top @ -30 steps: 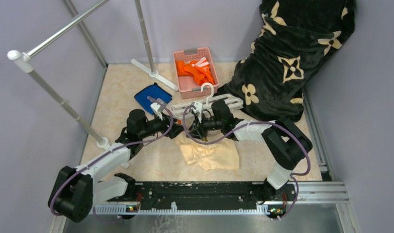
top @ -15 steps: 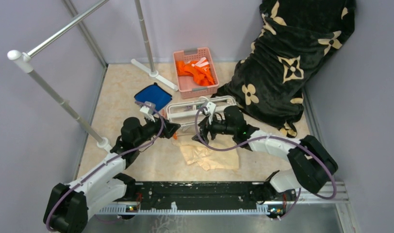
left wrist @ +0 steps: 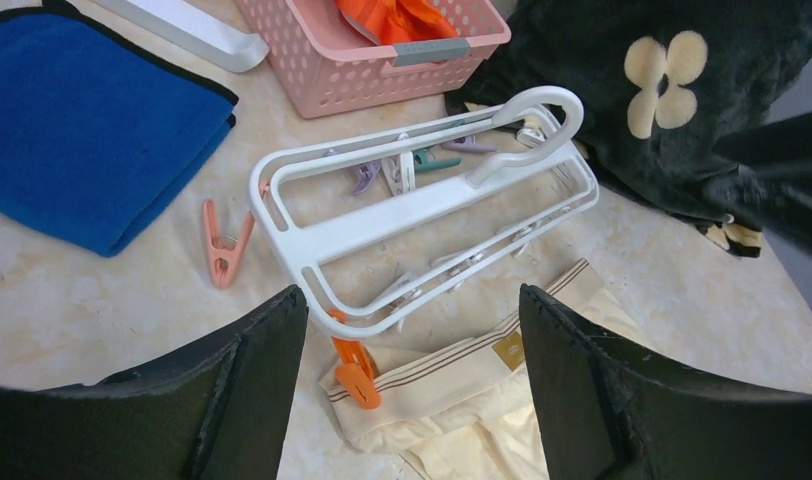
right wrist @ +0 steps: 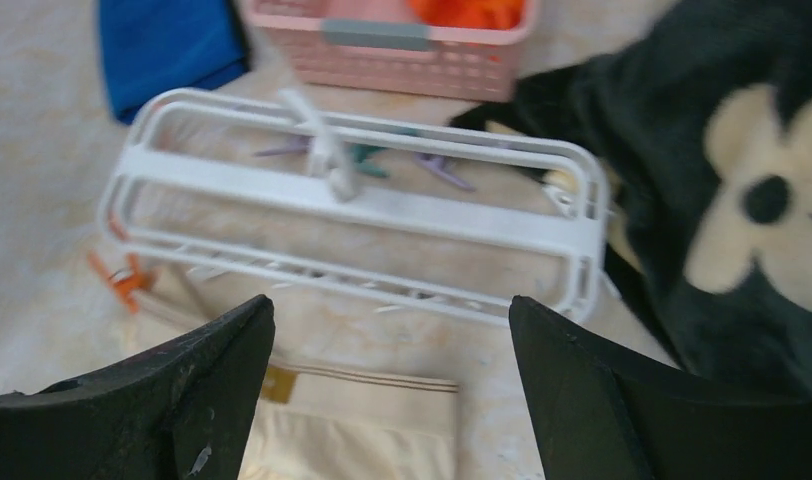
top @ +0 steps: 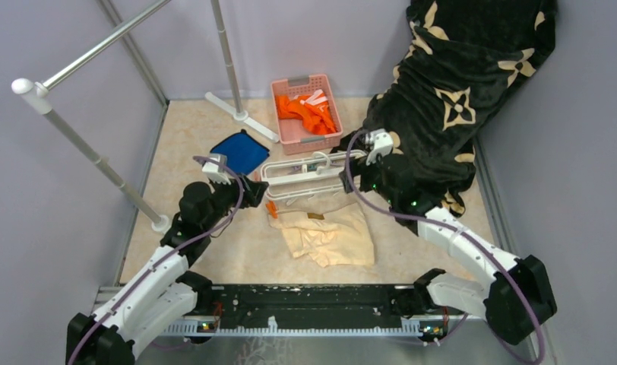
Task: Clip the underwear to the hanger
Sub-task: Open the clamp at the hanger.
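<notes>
Top external view: the hanger [top: 305,173] lies flat on the table [top: 199,144], just behind the underwear [top: 332,236], whose waistband [top: 336,215] faces it. The left gripper [top: 252,192] and right gripper [top: 351,175] hover at opposite ends of the hanger, both with jaws apart and holding nothing. Left wrist view: an orange clip [left wrist: 354,372] at the hanger's near corner appears to bite the left end of the waistband, while the end near the label [left wrist: 506,350] lies free. Right wrist view: the hanger's near bar runs just beyond the waistband. The next step is likely to be raising the free waistband end to a neighbouring clip. Steady the hanger with the other arm and seat the thick elastic fully, not the thin fabric.
</notes>
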Controlling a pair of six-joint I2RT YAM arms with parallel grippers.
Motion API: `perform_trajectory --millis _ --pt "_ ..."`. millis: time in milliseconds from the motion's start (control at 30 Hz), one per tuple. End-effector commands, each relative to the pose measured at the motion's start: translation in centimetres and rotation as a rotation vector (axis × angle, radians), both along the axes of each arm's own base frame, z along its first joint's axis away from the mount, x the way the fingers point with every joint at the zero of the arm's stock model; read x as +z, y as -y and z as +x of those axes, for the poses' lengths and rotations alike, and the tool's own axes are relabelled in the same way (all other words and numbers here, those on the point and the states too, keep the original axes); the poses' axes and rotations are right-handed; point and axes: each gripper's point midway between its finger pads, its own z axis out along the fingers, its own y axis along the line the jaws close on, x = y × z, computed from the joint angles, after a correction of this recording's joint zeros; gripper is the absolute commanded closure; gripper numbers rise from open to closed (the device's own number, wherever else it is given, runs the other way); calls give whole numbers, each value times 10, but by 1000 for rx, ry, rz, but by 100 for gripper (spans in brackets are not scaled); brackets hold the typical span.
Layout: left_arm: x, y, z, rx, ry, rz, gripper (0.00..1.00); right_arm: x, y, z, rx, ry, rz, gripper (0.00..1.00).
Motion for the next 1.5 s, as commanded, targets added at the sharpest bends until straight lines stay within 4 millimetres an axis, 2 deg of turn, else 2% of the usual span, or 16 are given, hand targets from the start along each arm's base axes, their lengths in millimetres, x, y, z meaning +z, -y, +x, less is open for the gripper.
perform_trajectory --millis 0,200,333,500,533,600,700,900,1033,1167,1467 --pt "8 -1 5 -4 32 52 19 -6 54 42 -296 -145 -14 14" --pt "7 9 10 -65 23 90 19 -37 74 84 -389 -297 -104 19" --pt "10 12 9 -86 37 101 19 -53 78 109 -381 -372 -57 23" --pt "12 9 7 -89 57 127 18 -75 81 118 -361 -446 -104 26" --pt "11 8 7 -87 58 130 18 -76 82 119 -361 -453 -107 27" --pt "10 8 6 -89 56 128 18 -95 83 117 -360 -503 -127 29" --pt "8 11 5 -101 50 119 18 -107 82 116 -354 -531 -135 32" --pt "10 19 4 -146 54 109 19 -123 83 121 -360 -554 -164 46" --pt "12 25 0 -204 77 128 19 -125 78 116 -327 -568 -146 52" --pt "14 23 1 -211 112 173 19 -128 61 101 -249 -609 -86 58" --pt "15 28 6 -244 113 206 19 -119 5 73 -80 -627 -26 59"
